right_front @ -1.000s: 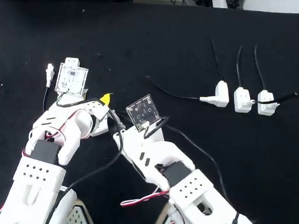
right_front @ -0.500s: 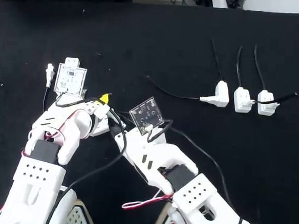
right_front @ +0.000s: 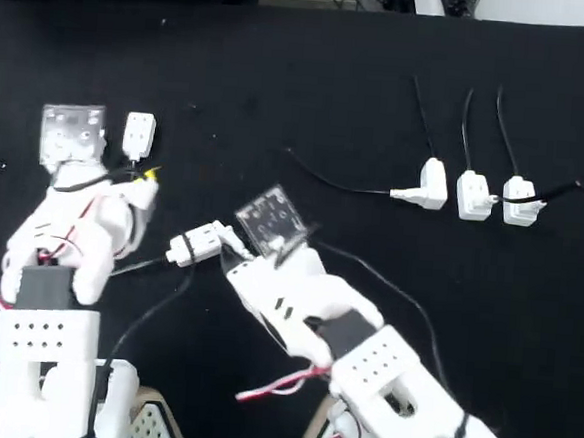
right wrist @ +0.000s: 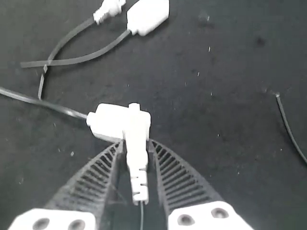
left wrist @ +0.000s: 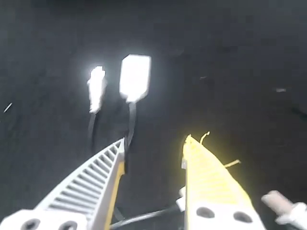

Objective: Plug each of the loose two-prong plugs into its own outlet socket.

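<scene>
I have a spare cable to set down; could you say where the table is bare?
Bare: far centre of the table, between the white socket by the left gripper and the three white plugs. Crowded: around the right gripper and its plug.

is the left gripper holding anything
No, the left gripper has its jaws apart, with a cable on the table showing in the gap between them.

The left tool [left wrist: 154, 140], jaws apart, hangs near a white plug [left wrist: 96, 87] beside a white socket [left wrist: 135, 78].
</scene>
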